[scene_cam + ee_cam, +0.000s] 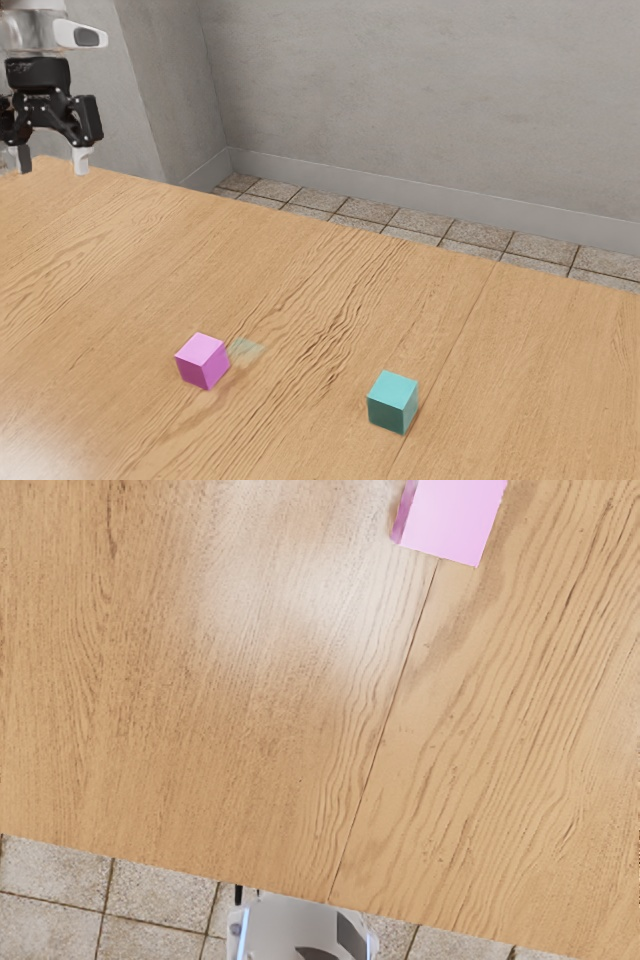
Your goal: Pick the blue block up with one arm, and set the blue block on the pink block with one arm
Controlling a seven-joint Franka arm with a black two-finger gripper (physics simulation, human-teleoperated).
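Your table [300,260] is broad, and your gripper [50,158] hangs high at the exterior view's left, fingers apart and holding nothing. Carry it across to the blue block [392,401], which is well apart from the pink block [203,360]. Centre over it, square to its faces, before descending.

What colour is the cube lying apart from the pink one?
Teal: a small blue-green cube, clearest in the exterior view.
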